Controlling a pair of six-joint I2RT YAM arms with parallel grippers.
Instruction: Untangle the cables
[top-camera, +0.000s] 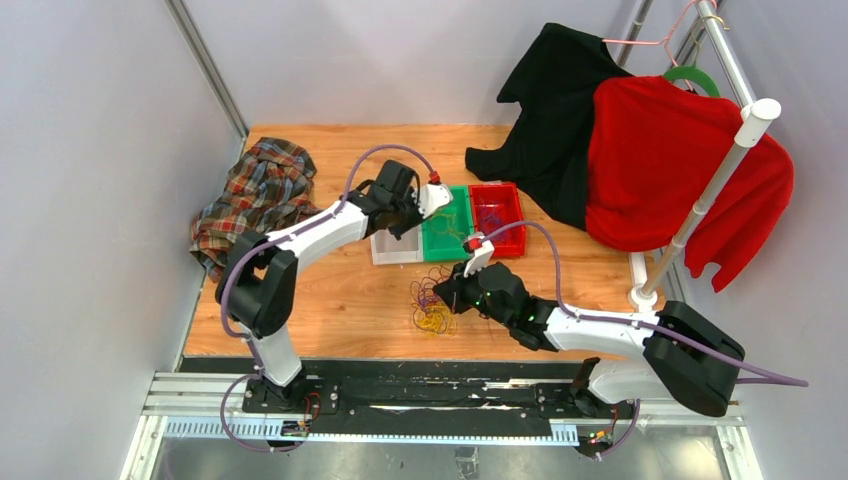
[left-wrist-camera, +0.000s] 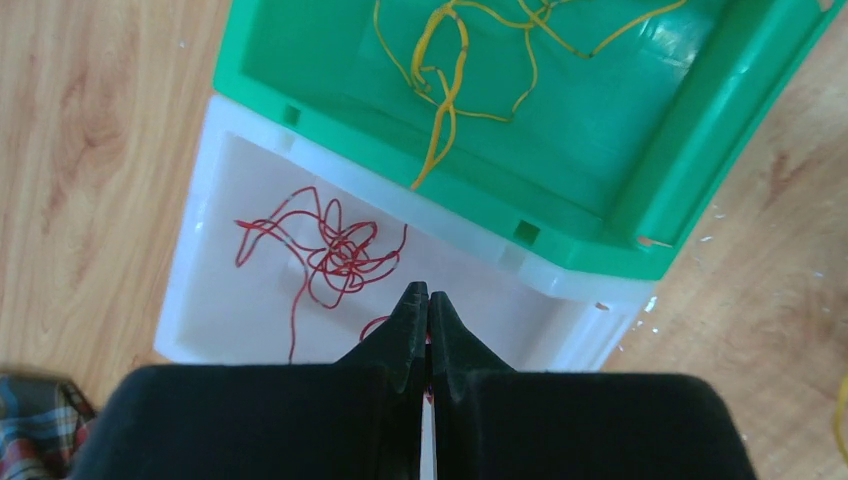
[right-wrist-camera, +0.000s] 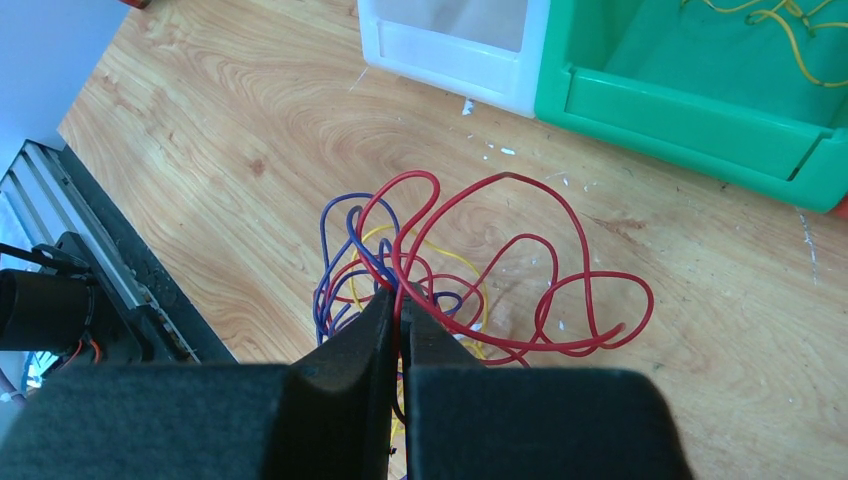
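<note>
Red/yellow/purple cables (right-wrist-camera: 430, 270) tangled on tabletop (right-wrist-camera: 250, 130): light, springy, snaggy; pinch one strand near a free end. Right hand (right-wrist-camera: 400, 300) clenched on red loop (right-wrist-camera: 512, 176); left hand (left-wrist-camera: 428, 298) clenched over white bin (left-wrist-camera: 192, 225).

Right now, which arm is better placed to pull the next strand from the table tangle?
Likely right. The right gripper is shut on a red cable in the tangle; the left gripper hangs over the white bin.

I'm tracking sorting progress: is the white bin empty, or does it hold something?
Not empty. The left wrist view shows a tangled red cable lying inside the white bin, on its floor.
</note>
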